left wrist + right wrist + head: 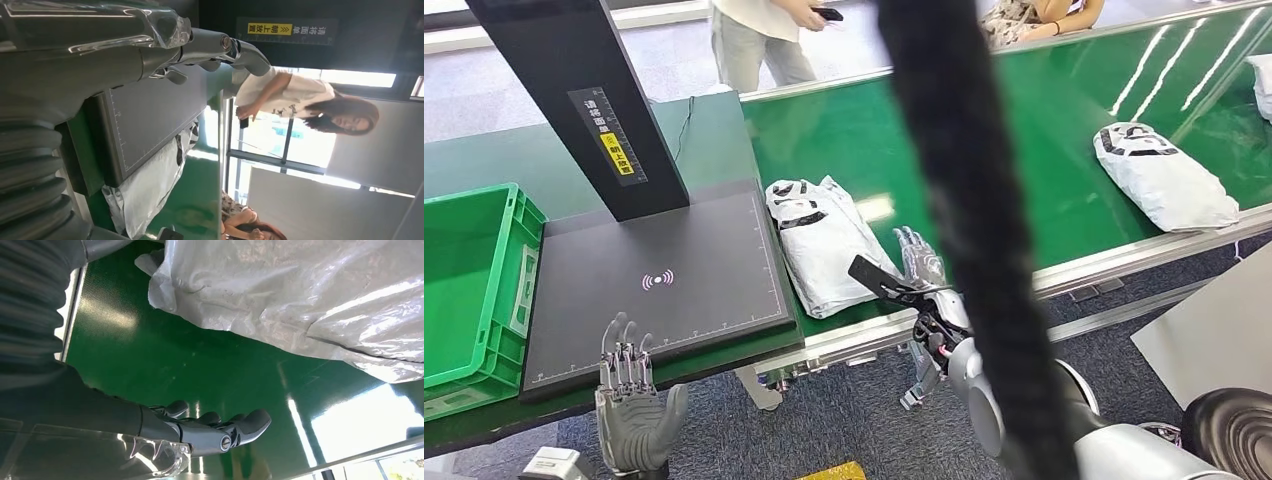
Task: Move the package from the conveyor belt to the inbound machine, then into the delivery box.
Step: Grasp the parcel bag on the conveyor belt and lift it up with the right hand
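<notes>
Green conveyor belt (1024,150) carries the package (824,240) beside the inbound machine (664,280); right hand (919,262), fingers spread and empty, hovers next to it; grasping seems next; left hand (632,405) waits empty.

- thick black cable (969,200) runs down head view, hides strip of conveyor belt (1044,150) and part of right arm behind it.
- far-right package (1262,85) cut off by frame edge; contents unreadable.
- near package (824,240): print too crumpled to read.
- people behind belt cut off at top edge.
- green crate (469,290) cut by left edge.
- left hand (629,405): wrist cut off by bottom edge.
- scanner post label (609,135): text too small to read.
</notes>
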Action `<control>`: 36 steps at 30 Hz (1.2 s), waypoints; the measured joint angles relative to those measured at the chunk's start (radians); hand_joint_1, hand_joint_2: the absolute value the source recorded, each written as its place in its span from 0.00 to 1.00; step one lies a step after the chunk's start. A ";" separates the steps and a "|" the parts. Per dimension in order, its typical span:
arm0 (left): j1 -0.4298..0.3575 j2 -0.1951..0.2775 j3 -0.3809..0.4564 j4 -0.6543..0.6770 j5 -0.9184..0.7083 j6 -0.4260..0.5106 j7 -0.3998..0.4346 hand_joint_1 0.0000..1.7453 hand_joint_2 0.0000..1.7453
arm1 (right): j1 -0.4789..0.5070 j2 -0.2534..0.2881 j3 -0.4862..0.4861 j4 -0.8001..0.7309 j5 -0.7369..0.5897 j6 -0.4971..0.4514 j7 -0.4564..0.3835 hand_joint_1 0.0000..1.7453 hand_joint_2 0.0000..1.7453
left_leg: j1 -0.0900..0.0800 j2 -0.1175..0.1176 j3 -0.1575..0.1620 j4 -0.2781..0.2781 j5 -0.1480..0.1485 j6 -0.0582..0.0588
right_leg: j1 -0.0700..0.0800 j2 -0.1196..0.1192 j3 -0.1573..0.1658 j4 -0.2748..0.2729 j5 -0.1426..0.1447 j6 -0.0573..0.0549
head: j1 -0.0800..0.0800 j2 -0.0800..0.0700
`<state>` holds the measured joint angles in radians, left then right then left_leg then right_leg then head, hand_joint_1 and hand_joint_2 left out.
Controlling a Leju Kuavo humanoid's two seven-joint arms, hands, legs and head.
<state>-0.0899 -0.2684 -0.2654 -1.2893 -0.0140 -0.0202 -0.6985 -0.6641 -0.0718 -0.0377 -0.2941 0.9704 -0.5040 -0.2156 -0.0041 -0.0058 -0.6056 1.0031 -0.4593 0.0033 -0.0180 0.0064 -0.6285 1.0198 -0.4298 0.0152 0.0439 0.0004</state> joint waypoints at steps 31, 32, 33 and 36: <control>0.031 0.002 0.003 -0.040 0.003 -0.035 0.000 0.00 1.00 | -0.141 0.094 0.025 0.000 0.145 0.064 -0.009 0.00 0.00 | 0.001 0.001 0.001 0.000 0.000 0.000 | 0.001 0.001 0.000 0.000 0.000 0.000 | 0.000 0.000; 0.031 0.002 0.003 -0.040 0.003 -0.034 0.000 0.00 1.00 | -0.143 0.099 0.026 0.000 0.142 0.064 -0.011 0.00 0.00 | 0.001 0.001 0.001 0.000 0.000 0.000 | 0.001 0.001 0.000 0.000 0.000 0.000 | 0.000 0.000; 0.031 0.002 0.003 -0.040 0.003 -0.034 0.000 0.00 1.00 | -0.143 0.103 0.026 0.000 0.139 0.063 -0.014 0.00 0.00 | 0.001 0.001 0.001 0.000 0.000 0.000 | 0.001 0.001 0.000 0.000 0.000 0.000 | 0.000 0.000; 0.031 0.002 0.003 -0.040 0.004 -0.032 0.000 0.00 1.00 | -0.140 0.113 0.025 0.000 0.130 0.062 -0.024 0.00 0.00 | 0.001 0.001 0.001 0.000 0.000 0.000 | 0.001 0.001 0.000 0.000 0.000 0.000 | 0.000 0.000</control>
<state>-0.0592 -0.2663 -0.2625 -1.3294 -0.0102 -0.0526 -0.6985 -0.8043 0.0410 -0.0125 -0.2938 1.1001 -0.4425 -0.2392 -0.0032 -0.0049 -0.6049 1.0029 -0.4590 0.0029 -0.0171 0.0071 -0.6287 1.0200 -0.4298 0.0151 0.0439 0.0004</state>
